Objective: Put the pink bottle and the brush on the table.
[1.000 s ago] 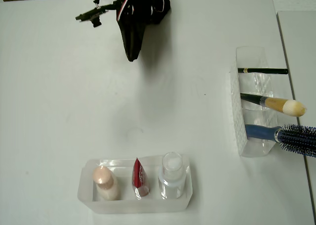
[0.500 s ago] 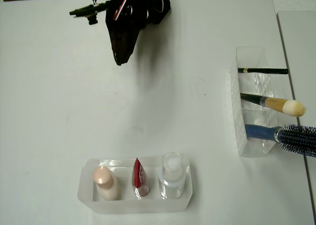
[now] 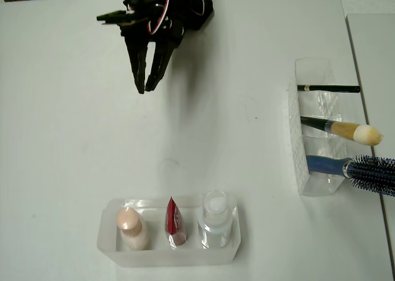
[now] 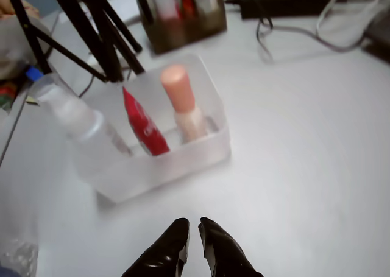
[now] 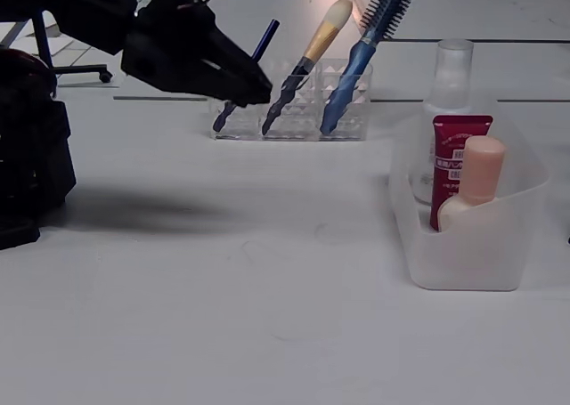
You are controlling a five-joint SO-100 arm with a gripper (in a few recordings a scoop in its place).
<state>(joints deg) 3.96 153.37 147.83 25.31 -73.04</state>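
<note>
The pink bottle (image 3: 130, 226) stands upright at the left end of a clear tray (image 3: 107, 247) near the worktop's (image 3: 74, 151) front edge in the overhead view, beside a red tube (image 3: 175, 222) and a clear bottle (image 3: 215, 217). The brush (image 3: 342, 130) leans in the middle slot of a clear holder (image 3: 299, 157) at the right. The black claw (image 3: 145, 87) hangs well apart at the far left, empty, fingertips slightly parted.

Open bench (image 3: 74, 139) is lying between the gripper (image 3: 146, 86) and the frosted tray (image 3: 111, 247); the red tube (image 3: 175, 222) is crowding the pink bottle (image 3: 131, 227).
</note>
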